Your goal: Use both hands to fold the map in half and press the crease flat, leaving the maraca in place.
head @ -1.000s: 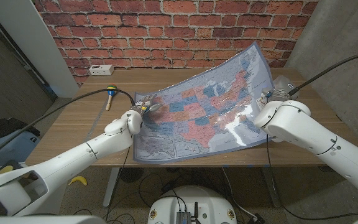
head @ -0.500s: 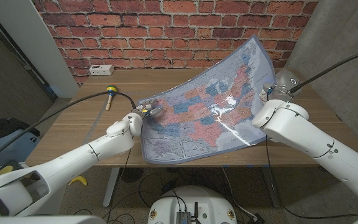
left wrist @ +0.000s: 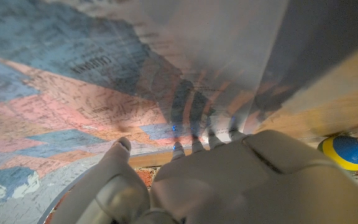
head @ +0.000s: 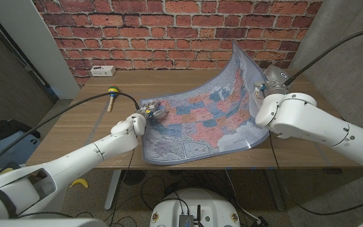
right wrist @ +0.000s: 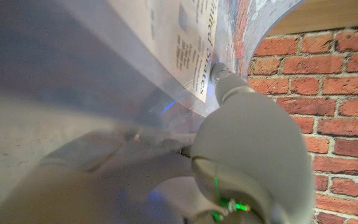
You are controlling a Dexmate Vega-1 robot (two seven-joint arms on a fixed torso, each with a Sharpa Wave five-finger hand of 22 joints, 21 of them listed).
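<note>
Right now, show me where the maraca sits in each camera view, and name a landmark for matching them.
Head view: the maraca lies on the table at the far left, beyond the left hand, clear of the map.
Left wrist view: its yellow and blue head shows at the picture's right edge.
Right wrist view: not in it.
Shared landmark: the map, also at.

This looks like a robot lab or test room set up in a bare industrial space. A red brick wall (head: pixel 169 31) stands behind a wooden counter (head: pixel 74 120), with a grey concrete wall (head: pixel 345 31) to one side. Loose cables (head: pixel 156 183) trail on the floor under the counter, and a white power strip (head: pixel 101 70) sits at its back edge.
</note>
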